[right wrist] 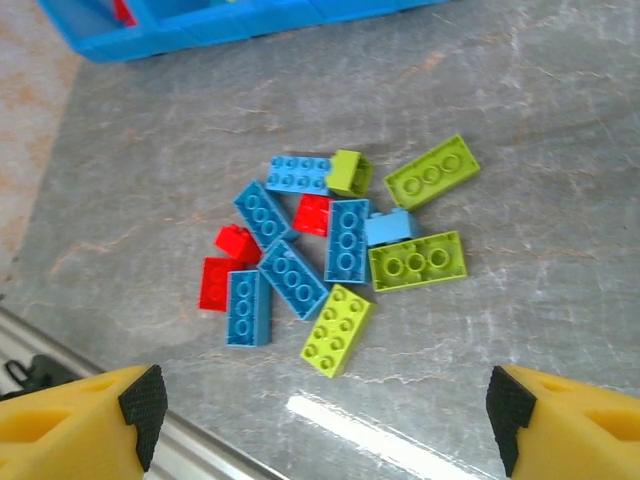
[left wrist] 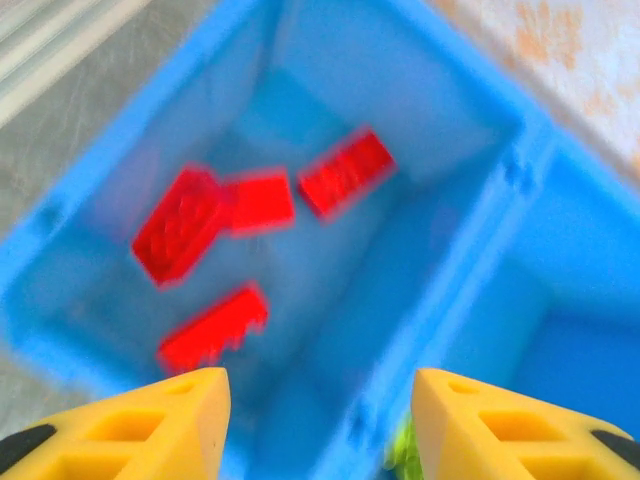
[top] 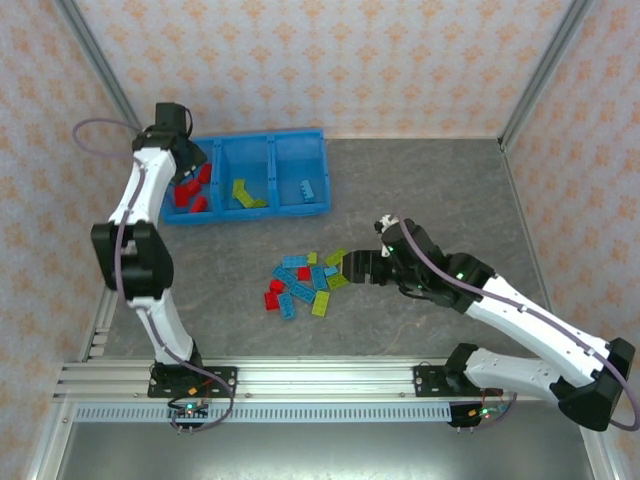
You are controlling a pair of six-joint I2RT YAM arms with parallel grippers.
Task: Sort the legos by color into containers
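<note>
Top external, mid-frame: about a dozen legos [top: 305,285] lie loose on the table [top: 450,190], mixed red, blue and green. The right gripper [top: 352,268] is beside the pile, fingers apart, empty. Upper left: in the blue bin [top: 300,133], the left compartment holds four red bricks [left wrist: 260,200], the middle a few green bricks [top: 246,193], the right at least one blue brick [top: 307,188]. The left gripper [top: 190,162] hangs over the reds, apart, empty. Roughly a third done, I judge.

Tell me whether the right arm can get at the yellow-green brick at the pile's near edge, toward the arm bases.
Probably yes. The right gripper hangs open above the pile, and that yellow-green brick lies flat at its edge with nothing on top.
</note>
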